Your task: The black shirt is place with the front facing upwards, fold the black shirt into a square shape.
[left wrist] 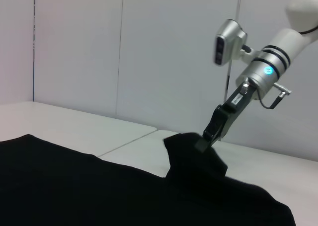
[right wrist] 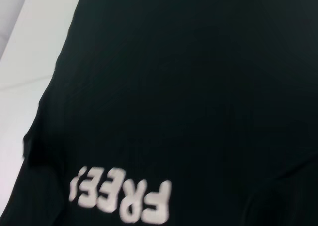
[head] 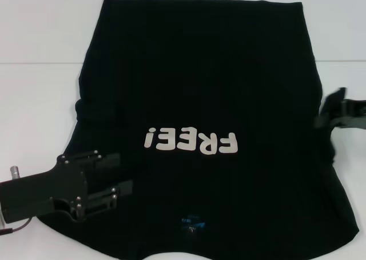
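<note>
shirt flat on bench, print up | right gripper fingers pinching its sleeve, lifted | left gripper over other sleeve, fingers: part open

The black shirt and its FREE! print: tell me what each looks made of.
The black shirt: soft matte knit, probably cotton; it drapes and bunches limply where the right claw lifts its sleeve. FREE! print: off-white, flat, opaque, likely printed or heat-pressed film.
</note>
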Robot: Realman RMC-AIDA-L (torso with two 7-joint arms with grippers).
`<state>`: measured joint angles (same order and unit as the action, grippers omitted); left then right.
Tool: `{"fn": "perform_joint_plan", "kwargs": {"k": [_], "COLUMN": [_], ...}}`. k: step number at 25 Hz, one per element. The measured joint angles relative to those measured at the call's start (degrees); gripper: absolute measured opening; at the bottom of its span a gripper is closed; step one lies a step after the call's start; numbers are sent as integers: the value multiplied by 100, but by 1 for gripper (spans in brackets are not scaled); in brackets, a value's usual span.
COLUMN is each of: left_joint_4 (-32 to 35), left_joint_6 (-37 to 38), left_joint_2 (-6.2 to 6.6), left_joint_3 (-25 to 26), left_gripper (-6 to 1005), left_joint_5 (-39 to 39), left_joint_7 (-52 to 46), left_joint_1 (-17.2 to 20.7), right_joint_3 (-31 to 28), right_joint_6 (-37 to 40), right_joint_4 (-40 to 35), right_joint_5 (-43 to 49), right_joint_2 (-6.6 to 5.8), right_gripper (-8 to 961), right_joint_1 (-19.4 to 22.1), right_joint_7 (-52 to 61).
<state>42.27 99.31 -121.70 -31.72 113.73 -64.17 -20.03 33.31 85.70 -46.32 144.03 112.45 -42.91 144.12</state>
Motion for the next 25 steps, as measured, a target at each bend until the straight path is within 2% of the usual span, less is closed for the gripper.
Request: {"fn": "perform_joint_plan", "kwargs": {"k": [7, 12, 15, 17, 21, 24, 25], "left_joint_4": [0, -1, -19, -51, -213, -243, -226], "left_joint_6": [-6, -9, -17, -18, 45, 156, 201], "left_joint_2": [-10, -18, -19, -18, 0, 42, 86], "left_joint_3": [0, 0, 19, 75, 326, 525, 565], "left_gripper": [611, 612, 612, 611, 610, 611, 612], "left_joint_5": [4, 7, 7, 6, 4, 1, 1], "left_joint_7": [12, 17, 13, 8, -61, -591, -1048], "left_joint_1": [33, 35, 33, 25, -19, -61, -81], "right_joint_3": [541, 656, 636, 628, 613, 598, 598], "right_joint_6": [-327, -302, -184, 0, 109, 257, 363], "right_joint_4": [711, 735, 779, 891, 973, 989, 992], "right_joint_5": [10, -152, -618, -1269, -1667, -2048, -2190], "right_joint_2": [39, 88, 66, 5, -44, -47, -27], "right_gripper": [42, 116, 160, 241, 403, 553, 603], "right_joint_1": [-413, -427, -320, -157, 24, 301, 452], "right_joint_7": [10, -144, -412, -770, -1069, -1651, -1998]}}
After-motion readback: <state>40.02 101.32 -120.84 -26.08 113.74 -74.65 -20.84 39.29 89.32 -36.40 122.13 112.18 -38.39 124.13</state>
